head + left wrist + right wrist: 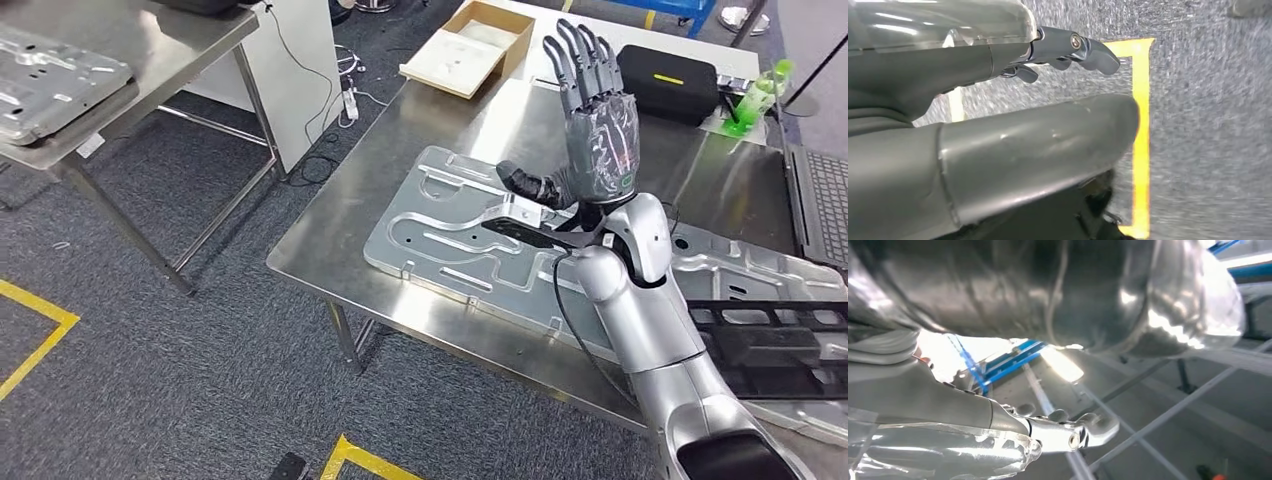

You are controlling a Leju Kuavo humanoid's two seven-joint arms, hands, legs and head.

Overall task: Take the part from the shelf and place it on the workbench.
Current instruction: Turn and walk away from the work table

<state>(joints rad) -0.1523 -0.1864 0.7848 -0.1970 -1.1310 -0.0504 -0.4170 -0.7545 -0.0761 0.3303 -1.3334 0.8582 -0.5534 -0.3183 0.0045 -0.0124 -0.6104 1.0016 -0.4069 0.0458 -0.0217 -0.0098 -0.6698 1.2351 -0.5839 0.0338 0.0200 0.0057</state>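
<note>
We saw the right hand [598, 130] raised above the bench [330, 250], fingers [578, 55] spread and straight, holding nothing. The part [440, 225] lay flat on the bench, below and apart from those fingers. Left hand [998, 125] hung over grey carpet [1208, 125]; its fingers [1083, 50] were open and extended, holding nothing.

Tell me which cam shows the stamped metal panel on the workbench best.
Head view: the metal panel lies flat on the workbench, partly hidden by the raised right hand. Left wrist view shows floor; right wrist view points upward.
</note>
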